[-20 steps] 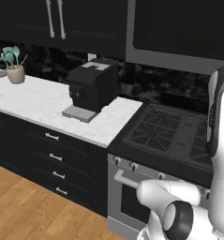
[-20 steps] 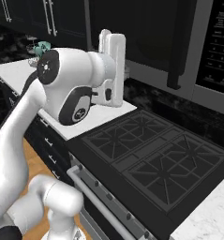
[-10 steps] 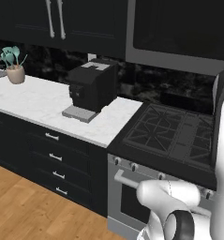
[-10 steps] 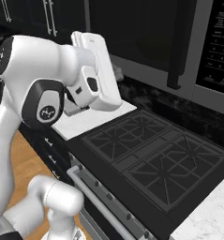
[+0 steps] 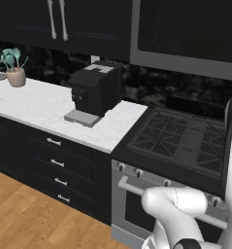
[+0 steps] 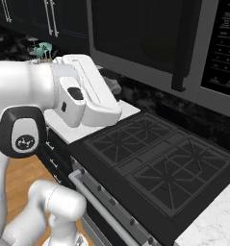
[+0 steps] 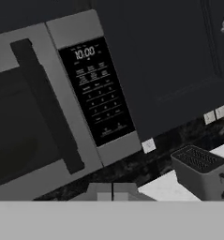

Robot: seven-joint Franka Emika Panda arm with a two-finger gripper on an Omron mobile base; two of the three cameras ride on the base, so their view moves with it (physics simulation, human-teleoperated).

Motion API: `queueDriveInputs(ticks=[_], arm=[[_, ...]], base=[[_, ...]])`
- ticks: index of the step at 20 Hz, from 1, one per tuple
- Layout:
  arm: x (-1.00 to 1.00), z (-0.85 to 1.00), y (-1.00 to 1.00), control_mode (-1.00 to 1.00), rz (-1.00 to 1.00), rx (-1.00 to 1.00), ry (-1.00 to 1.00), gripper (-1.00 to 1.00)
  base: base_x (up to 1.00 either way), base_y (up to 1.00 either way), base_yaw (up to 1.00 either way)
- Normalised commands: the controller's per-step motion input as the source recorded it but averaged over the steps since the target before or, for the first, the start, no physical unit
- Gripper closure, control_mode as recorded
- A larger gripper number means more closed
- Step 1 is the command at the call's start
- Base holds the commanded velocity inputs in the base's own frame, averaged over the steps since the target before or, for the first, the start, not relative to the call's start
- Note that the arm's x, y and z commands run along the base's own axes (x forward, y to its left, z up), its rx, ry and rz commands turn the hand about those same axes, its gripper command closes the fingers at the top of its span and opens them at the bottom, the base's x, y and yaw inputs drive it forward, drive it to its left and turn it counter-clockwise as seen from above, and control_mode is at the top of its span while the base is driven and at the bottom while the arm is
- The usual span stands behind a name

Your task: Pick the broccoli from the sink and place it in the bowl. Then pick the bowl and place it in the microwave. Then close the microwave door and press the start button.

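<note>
The microwave (image 7: pixel 62 93) hangs over the stove, filling the upper left and middle of the hand view and tilted there, its long axis running across the wall. The microwave door (image 7: pixel 19 126) is shut, its dark vertical handle (image 7: pixel 48 108) just left of the control panel (image 7: pixel 95 91), whose display reads "10:00"; the button labels below are too small to read. In the right base view the microwave (image 6: pixel 150 38) sits at upper centre above the black stove (image 6: pixel 159 163). The gripper (image 7: pixel 112 191) is fully closed and empty, its tips touching at the bottom centre of the hand view. A grey toaster (image 7: pixel 202 171) stands on the white counter (image 7: pixel 165 187) at lower right. In the left base view, a black coffee machine (image 5: pixel 94 90) stands at centre, and a pot (image 5: pixel 15 73) holding teal utensils at far left.
</note>
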Motion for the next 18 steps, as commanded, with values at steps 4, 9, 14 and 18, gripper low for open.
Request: queueDriveInputs(ticks=[4, 9, 14, 18], arm=[[0.10, -0.33, -0.04, -1.00, 0.00, -0.33, 0.31, 1.00], [0.04, -0.29, -0.29, -1.00, 0.00, -0.23, 0.13, 1.00], [0.00, -0.02, -0.21, -1.00, 0.01, -0.03, -0.01, 1.00], [0.07, 0.00, -0.13, -1.00, 0.05, 0.02, -0.01, 1.00]], base=[[0.00, 0.00, 0.00], [0.00, 0.00, 0.00], [0.00, 0.00, 0.00], [0.00, 0.00, 0.00]])
